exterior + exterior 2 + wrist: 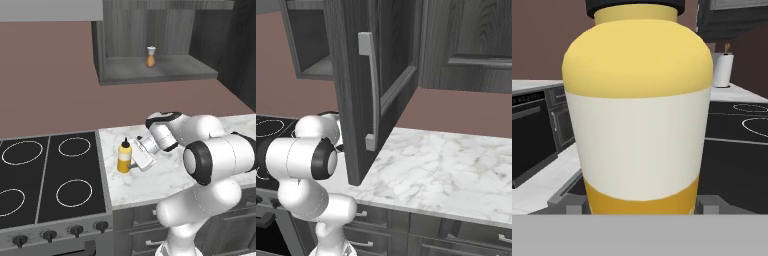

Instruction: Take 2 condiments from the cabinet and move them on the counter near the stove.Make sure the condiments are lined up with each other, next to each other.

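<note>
The gripper [131, 165] is closed around the yellow squeeze bottle [124, 157], one finger on each side of its base; the bottle stands upright on the white marble counter [150, 182], just beside the stove [50, 180]; the brown shaker [150, 57] stands on the cabinet [155, 70] shelf, well above; an open cabinet door [373, 85] hangs over the counter in the right base view.

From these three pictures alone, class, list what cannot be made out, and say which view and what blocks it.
- Gripper finger contact with the yellow squeeze bottle with dark nozzle: hand view, the bottle itself covers the fingertips.
- Nozzle tip: hand view, cut off by the top edge.
- Small brown shaker with white top: left base view, too small for detail.
- Cabinet shelf: right base view, the open dark wood-grain door hides it.
</note>
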